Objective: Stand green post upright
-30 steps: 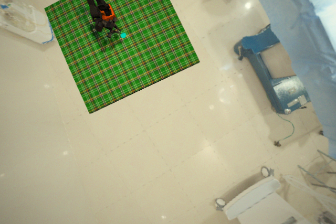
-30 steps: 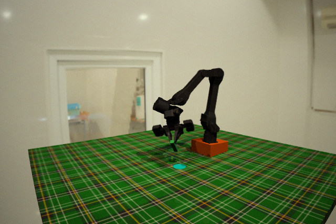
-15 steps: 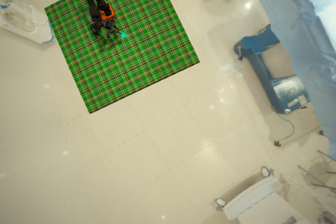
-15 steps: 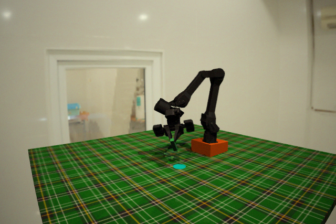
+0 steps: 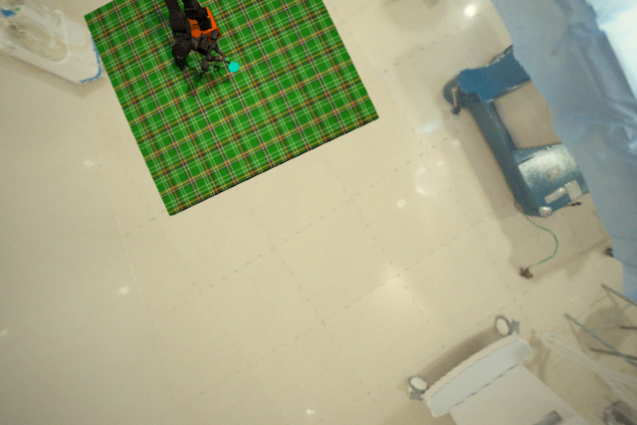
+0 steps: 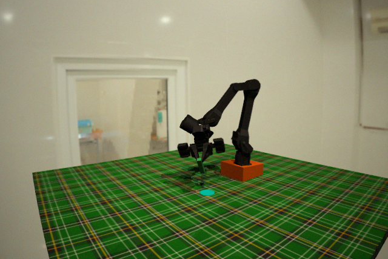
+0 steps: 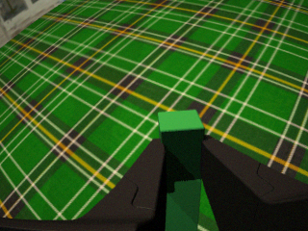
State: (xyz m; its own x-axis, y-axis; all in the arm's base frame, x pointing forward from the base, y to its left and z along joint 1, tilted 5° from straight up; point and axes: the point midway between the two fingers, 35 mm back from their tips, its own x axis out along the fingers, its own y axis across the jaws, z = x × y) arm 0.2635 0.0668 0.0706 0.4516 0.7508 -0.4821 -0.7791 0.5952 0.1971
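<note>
The green post point(image 6: 200, 167) point(image 7: 181, 159) is held off the mat, steep but tilted, with its lower end leaning to the right in the exterior view. My gripper point(image 6: 200, 160) point(image 7: 180, 146) is shut on it; one end of the post sticks out past the fingertips in the wrist view. The cyan circle point(image 5: 234, 66) point(image 6: 207, 192) lies flat on the mat, nearer to the exterior view than the post and a little to the right. It is not visible in the wrist view. In the top view the post is too small and dark to make out.
The green plaid mat point(image 5: 257, 126) point(image 6: 156, 224) point(image 7: 106, 72) lies under everything. The orange base block point(image 5: 211, 23) point(image 6: 241, 171) of the arm stands to the right of the gripper in the exterior view. Dark shadows of the gripper fall on the mat behind the circle.
</note>
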